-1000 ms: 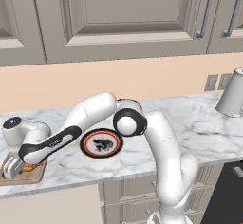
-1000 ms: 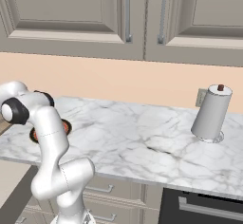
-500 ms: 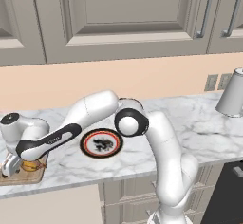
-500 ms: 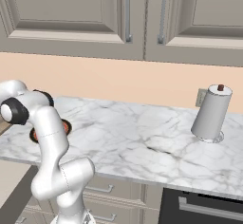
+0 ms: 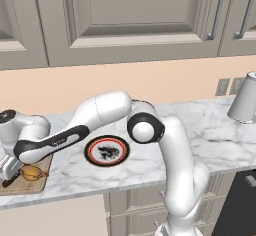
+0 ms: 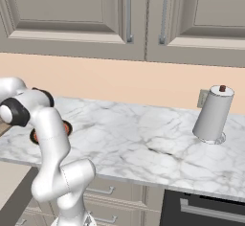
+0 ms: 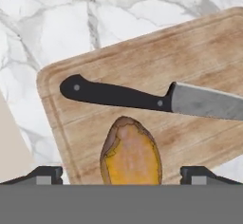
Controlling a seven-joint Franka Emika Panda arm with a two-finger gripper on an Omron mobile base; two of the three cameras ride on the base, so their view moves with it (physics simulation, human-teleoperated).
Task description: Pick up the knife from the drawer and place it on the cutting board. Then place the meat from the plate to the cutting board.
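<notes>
The light-brown cutting board (image 7: 199, 42) lies on the marble counter, at the far left in the left base view (image 5: 25, 186). On it rests the knife (image 7: 118, 96), black handle to the left and blade to the right. The orange-brown meat (image 7: 131, 156) sits on the board just below the knife, also seen as a small lump (image 5: 31, 172). My gripper (image 7: 122, 175) hangs open just above the meat, its fingertips (image 7: 45, 174) wide of it on both sides and not touching. The plate (image 5: 106, 150) with the red-orange rim holds nothing. Below the counter edge shows the drawer (image 5: 55, 215), pale beige.
A grey paper-towel holder (image 6: 213, 114) stands at the far right of the counter (image 6: 139, 134), beside a wall socket (image 5: 221, 86). Upper cabinets with bar handles (image 6: 129, 9) hang above. My arm stretches left across the plate (image 6: 65, 127) area.
The jaws have spread wide and let go of the meat, which stays on the board. The hand has risen slightly above it.
</notes>
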